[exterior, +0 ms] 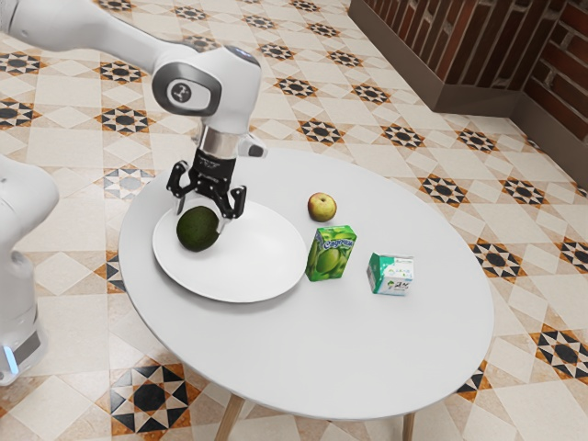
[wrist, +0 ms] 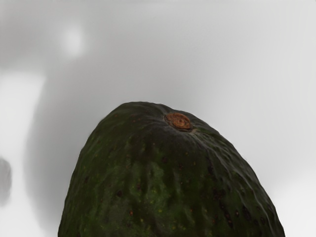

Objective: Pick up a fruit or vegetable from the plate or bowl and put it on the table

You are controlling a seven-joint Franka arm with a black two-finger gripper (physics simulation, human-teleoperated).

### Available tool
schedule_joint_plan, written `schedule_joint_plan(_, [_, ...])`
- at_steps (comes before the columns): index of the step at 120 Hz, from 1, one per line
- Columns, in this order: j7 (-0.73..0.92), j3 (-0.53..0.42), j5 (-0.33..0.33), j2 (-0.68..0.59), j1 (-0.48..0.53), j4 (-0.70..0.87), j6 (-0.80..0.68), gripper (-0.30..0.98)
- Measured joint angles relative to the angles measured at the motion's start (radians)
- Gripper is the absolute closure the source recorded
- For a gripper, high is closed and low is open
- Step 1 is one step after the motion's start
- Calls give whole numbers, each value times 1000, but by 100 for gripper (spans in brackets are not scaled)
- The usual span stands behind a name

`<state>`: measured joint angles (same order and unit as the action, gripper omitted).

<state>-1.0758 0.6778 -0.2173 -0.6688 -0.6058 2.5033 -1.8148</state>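
Avocado (exterior: 194,231), dark green and rough-skinned, is lying on the broad white round plate (exterior: 248,271), towards the exterior view's left. The jaws of the white jointed arm (exterior: 92,29) are reaching down around it; whether they are clamping on it or standing loose, the views are not letting one tell. Its tapering shape is inviting a slip: a grip closing too high or off-centre could be squeezing it out and sending it rolling. Too low a lift could be dragging the plate or catching its rim. A low carry across could be knocking the yellow-red apple (exterior: 322,207), the upright green juice box (exterior: 332,255) or the small green-and-white carton (exterior: 393,276). The pale round worktop (exterior: 367,358) is carrying them all, its wooden legs (exterior: 230,419) standing on star-patterned tile flooring (exterior: 150,402); a red-brown brick wall (exterior: 459,41) is closing the far right.
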Motion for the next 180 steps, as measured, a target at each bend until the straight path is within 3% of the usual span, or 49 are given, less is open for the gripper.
schedule_joint_plan(30, [1,68,-9,5,-34,14,-32,0])
schedule_joint_plan(69, [-4,75,-12,13,-50,14,-41,29])
schedule_joint_plan(97, [-8,75,-12,16,-66,6,-46,33])
schedule_joint_plan(114, [-10,23,-7,45,-107,-41,-47,36])
schedule_joint_plan(136, [-12,-49,27,159,-192,-164,-47,38])
schedule_joint_plan(159, [-11,-55,109,406,-339,-392,-48,35])
schedule_joint_plan(180, [-11,-82,198,587,-359,-530,-49,36])
